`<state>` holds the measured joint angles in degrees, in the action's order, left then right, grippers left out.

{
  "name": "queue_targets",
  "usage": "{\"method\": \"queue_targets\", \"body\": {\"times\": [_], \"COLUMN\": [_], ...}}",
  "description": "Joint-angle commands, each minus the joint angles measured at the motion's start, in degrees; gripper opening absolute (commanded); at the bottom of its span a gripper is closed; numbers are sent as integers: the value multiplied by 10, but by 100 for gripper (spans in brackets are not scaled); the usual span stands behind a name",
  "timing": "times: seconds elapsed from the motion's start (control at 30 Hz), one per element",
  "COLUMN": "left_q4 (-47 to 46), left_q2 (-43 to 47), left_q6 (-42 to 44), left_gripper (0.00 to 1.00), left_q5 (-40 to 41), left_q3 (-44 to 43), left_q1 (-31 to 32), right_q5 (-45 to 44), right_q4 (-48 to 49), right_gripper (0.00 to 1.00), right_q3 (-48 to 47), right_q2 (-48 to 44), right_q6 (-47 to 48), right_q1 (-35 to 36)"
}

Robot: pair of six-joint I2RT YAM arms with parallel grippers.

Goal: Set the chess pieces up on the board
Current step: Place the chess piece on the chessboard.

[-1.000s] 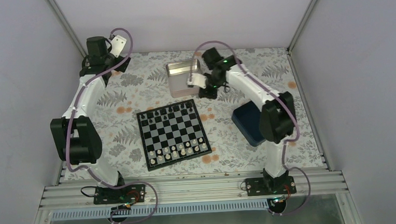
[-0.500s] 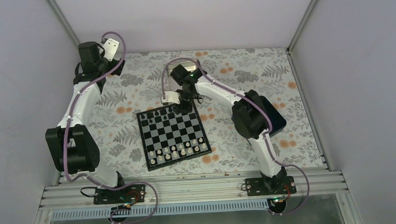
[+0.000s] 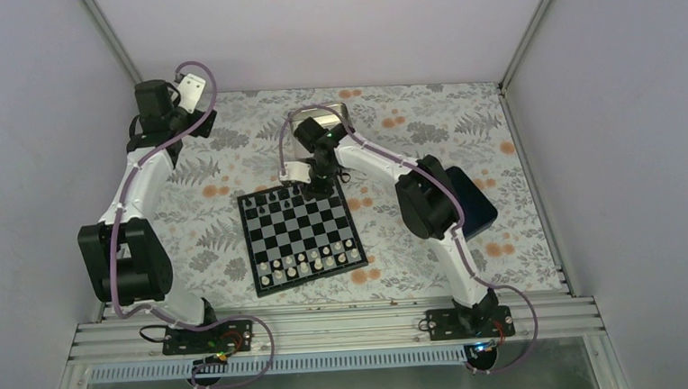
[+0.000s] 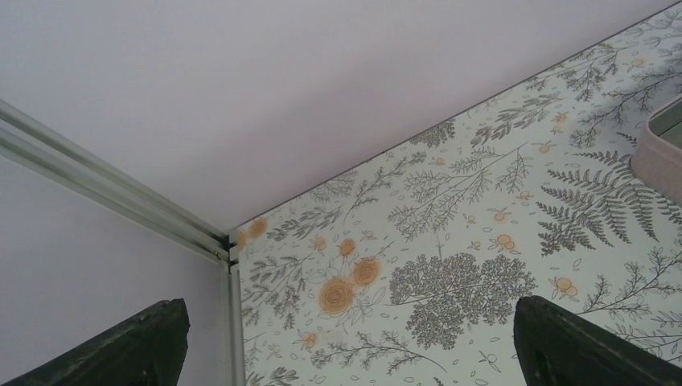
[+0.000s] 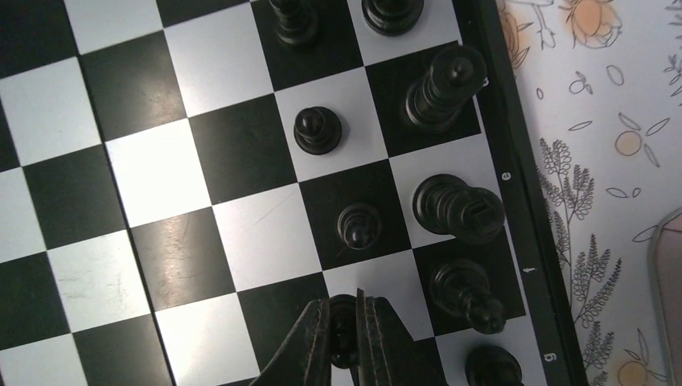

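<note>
The board (image 3: 299, 233) with black and silvery checks lies mid-table. Black chess pieces (image 3: 277, 198) stand along its far edge, cream-white ones (image 3: 308, 262) along its near edge. My right gripper (image 3: 315, 185) is over the board's far edge. In the right wrist view it (image 5: 344, 323) is shut on a small black pawn (image 5: 343, 318) just above the squares. Other black pawns (image 5: 317, 129) and taller black pieces (image 5: 458, 207) stand beside it near the border. My left gripper (image 3: 178, 98) is up at the far left corner, open and empty, with only its fingertips (image 4: 153, 342) showing.
A shiny metal tin (image 3: 318, 122) sits behind the board, mostly hidden by the right arm. A navy blue box (image 3: 474, 203) lies right of the board, under the right arm's elbow. Walls enclose the floral table (image 3: 230, 165) on three sides.
My right arm swung from the tin to the board's far edge and is still moving there. My left arm drew back a little toward the far left corner.
</note>
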<state>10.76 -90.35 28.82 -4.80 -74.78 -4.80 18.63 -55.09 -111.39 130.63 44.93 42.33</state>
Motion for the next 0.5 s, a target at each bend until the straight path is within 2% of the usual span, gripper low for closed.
{"method": "queue_targets", "body": {"times": [0.0, 0.47], "left_q4": [-22, -18], "left_q2": [24, 30], "left_q6": [-12, -16], "left_gripper": [100, 100], "left_q5": [-22, -31], "left_q3": [6, 6], "left_q1": [-6, -8], "right_q5": [-10, -26], "right_q4": [5, 20], "right_gripper": [5, 4], "right_q3": [-15, -16], "right_q2": [18, 28], "right_q6": [-9, -13], "right_q1": [6, 1]}}
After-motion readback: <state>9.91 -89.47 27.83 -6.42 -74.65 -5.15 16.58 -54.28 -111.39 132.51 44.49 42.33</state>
